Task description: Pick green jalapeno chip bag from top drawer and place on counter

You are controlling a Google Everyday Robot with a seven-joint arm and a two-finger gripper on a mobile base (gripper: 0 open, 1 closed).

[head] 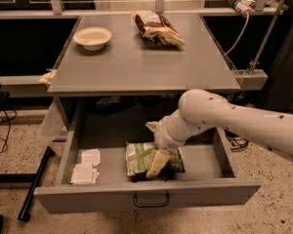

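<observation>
The green jalapeno chip bag (pixel 139 157) lies flat in the middle of the open top drawer (pixel 146 195), under the grey counter (pixel 136 67). My gripper (pixel 154 145) reaches into the drawer from the right on a white arm (pixel 234 121). It is open. One cream fingertip (pixel 156 164) hovers over the bag's right half and the other (pixel 151 126) sits just behind the bag's far edge. The bag's right end is partly hidden by the gripper.
On the counter stand a white bowl (pixel 92 37) at the back left and a brown-and-cream chip bag (pixel 157 28) at the back middle. White paper packets (pixel 86 167) lie in the drawer's left part. Cables and a post (pixel 261 38) stand to the right.
</observation>
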